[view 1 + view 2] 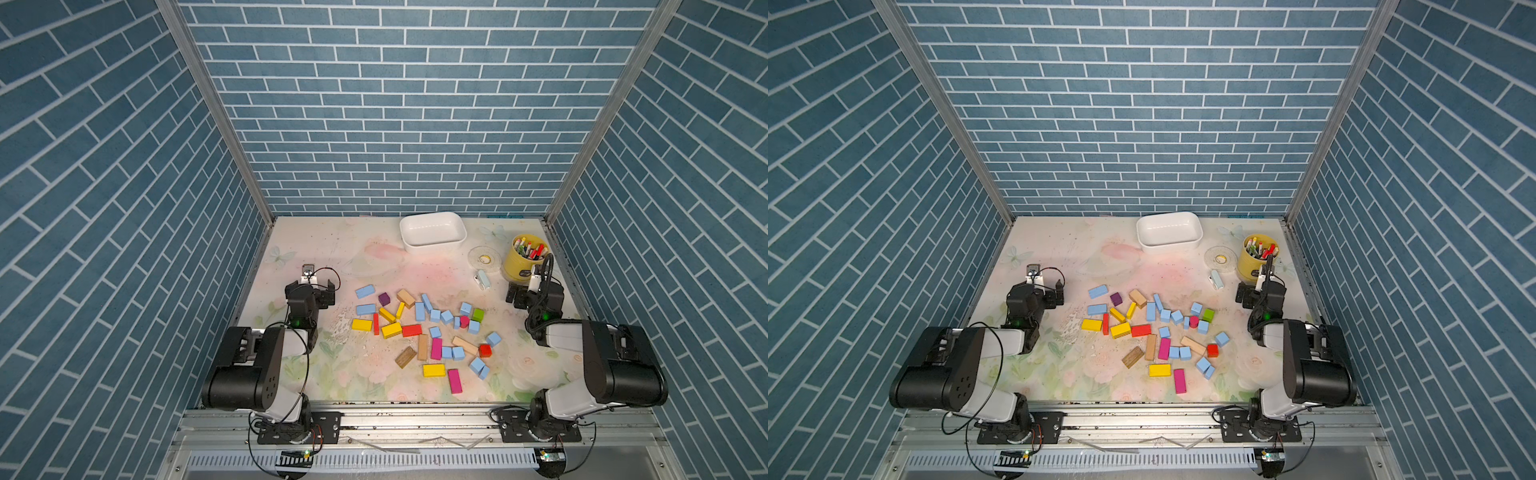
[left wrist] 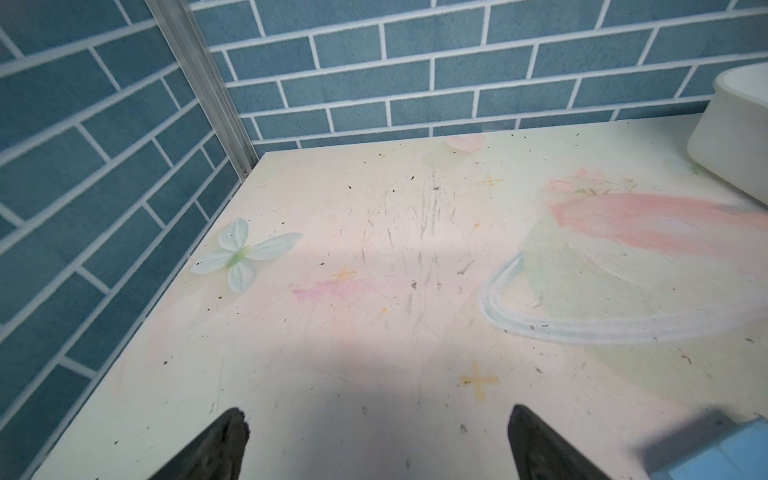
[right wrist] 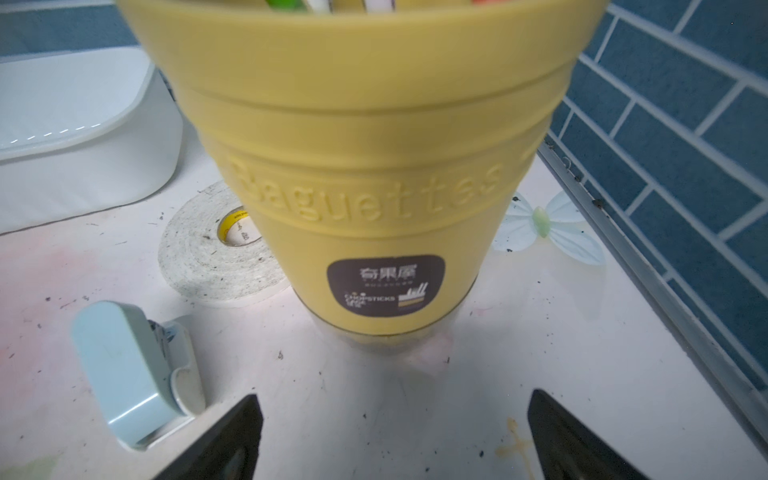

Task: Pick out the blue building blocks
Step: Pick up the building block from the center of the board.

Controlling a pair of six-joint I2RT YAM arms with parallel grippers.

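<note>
Several light blue building blocks lie scattered mid-table among other colours in both top views, such as a brick (image 1: 365, 291) (image 1: 1098, 291), another brick (image 1: 365, 309) and a cube (image 1: 435, 315). My left gripper (image 1: 310, 289) stands open just left of the pile, low over bare table. In the left wrist view its fingertips (image 2: 378, 411) are wide apart with nothing between them, and a blue block (image 2: 715, 453) shows at the frame's edge. My right gripper (image 1: 530, 293) (image 3: 395, 397) is open and empty right of the pile, facing the yellow cup.
A white dish (image 1: 432, 248) (image 3: 83, 145) stands at the back. At the back right are a yellow cup (image 1: 515, 266) (image 3: 374, 166) holding pens, a tape roll (image 1: 484, 258) (image 3: 208, 257) and a pale blue gadget (image 1: 482, 280) (image 3: 124, 365). Yellow, red, magenta, purple, green and wooden blocks are mixed into the pile.
</note>
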